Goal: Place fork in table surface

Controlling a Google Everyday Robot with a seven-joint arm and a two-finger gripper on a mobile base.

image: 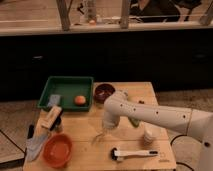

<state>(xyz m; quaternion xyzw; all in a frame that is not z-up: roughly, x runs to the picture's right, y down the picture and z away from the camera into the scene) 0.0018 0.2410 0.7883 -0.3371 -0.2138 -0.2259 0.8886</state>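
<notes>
Gripper (107, 127) is being hovered mid-table (82, 125), grip state untellable; fork (99, 136) is being seen slanting just near-left beneath it.

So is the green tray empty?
Not empty: the green rectangular tray holds a round orange thing and a grey-blue block. The end effector hangs over the wooden tabletop.

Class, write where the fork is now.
In the camera view, the fork is just below the gripper, mid table surface, between the orange bowl and white-handled tool.
</notes>
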